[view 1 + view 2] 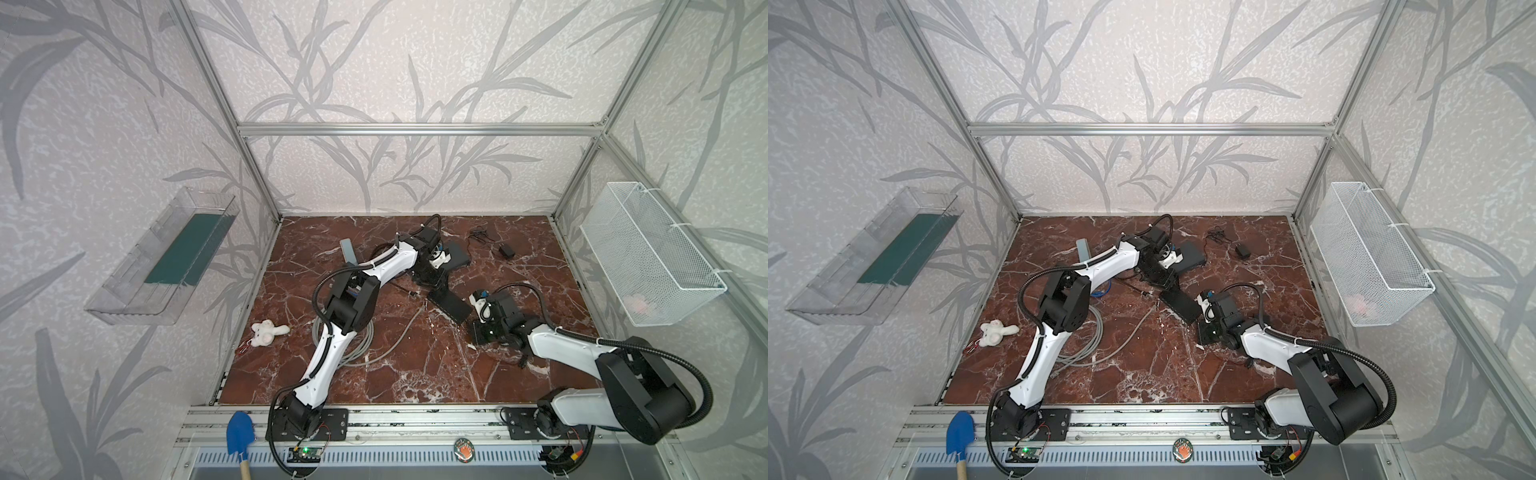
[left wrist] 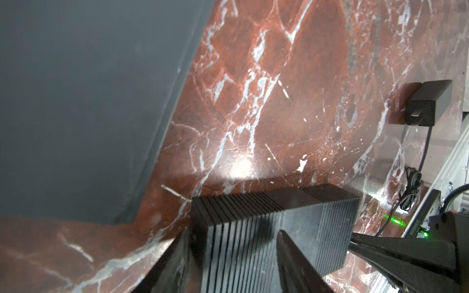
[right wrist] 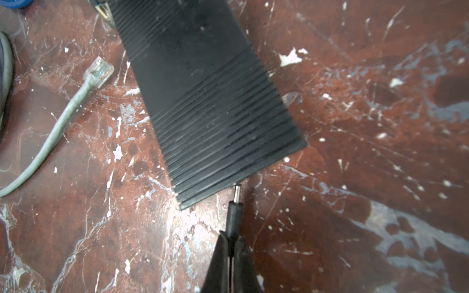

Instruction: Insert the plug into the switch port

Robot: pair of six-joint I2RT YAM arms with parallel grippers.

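The switch is a long black ribbed box lying flat mid-table. My left gripper stands half open over its far end. One finger sits against that end and the other rests over the ribbed top of the switch, not clamping it. My right gripper is shut on the black sleeve of the plug. The plug's metal tip touches the near end edge of the switch. The port itself is hidden under that edge.
A grey network cable with a clear connector lies beside the switch, its coil under the left arm. Behind are a flat black box and a black power adapter. A white soft toy lies at left.
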